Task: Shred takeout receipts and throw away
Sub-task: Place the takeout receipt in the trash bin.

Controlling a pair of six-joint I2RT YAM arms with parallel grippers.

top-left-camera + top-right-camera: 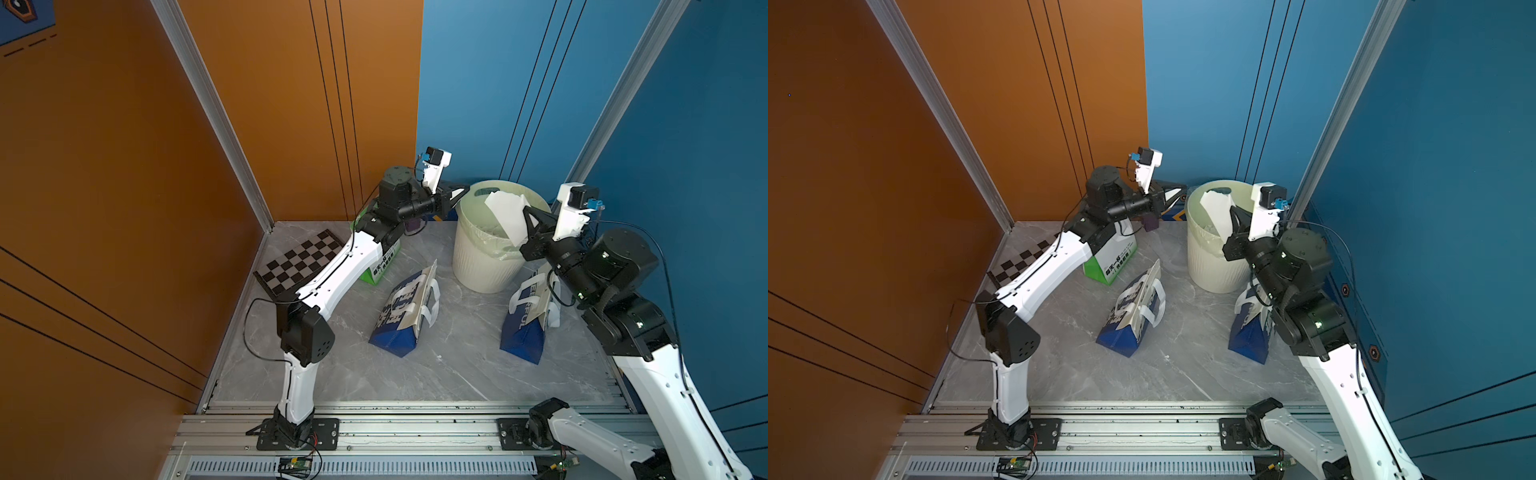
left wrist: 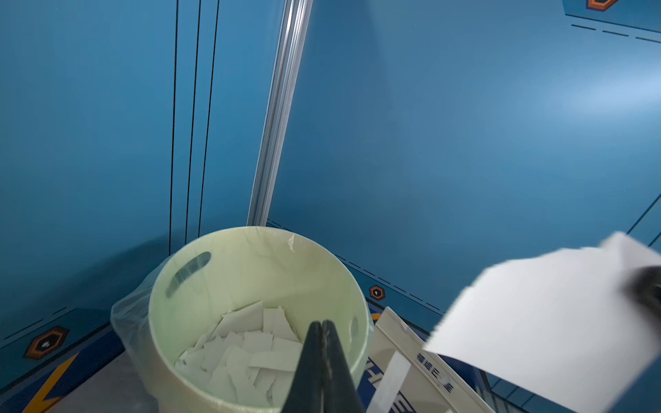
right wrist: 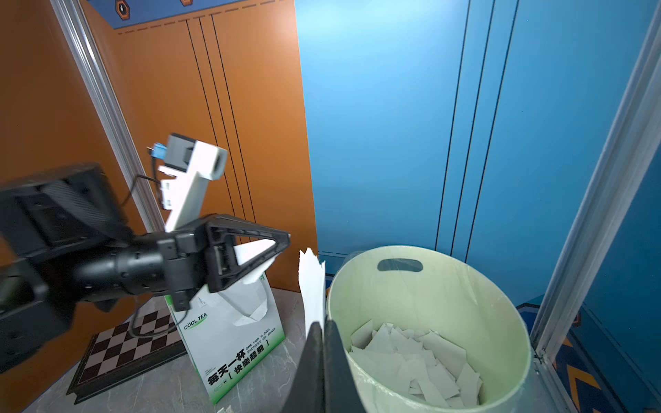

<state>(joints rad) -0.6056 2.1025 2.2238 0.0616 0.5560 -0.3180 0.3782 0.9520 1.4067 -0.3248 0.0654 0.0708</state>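
Receipt [image 1: 507,216] pinched in right tool [image 3: 323,324] above bin [image 1: 478,266] for dropping onto shreds [image 2: 243,357] inside, left tool [image 2: 322,323] pressed together nearby, any scrap within unclear.

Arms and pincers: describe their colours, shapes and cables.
The left arm and right arm have white shell links, black joint housings and thin black cables alongside. Each wrist carries a white camera bracket with a blue plug. The left pincer and right pincer are black, with tapered, triangular open-frame fingers.
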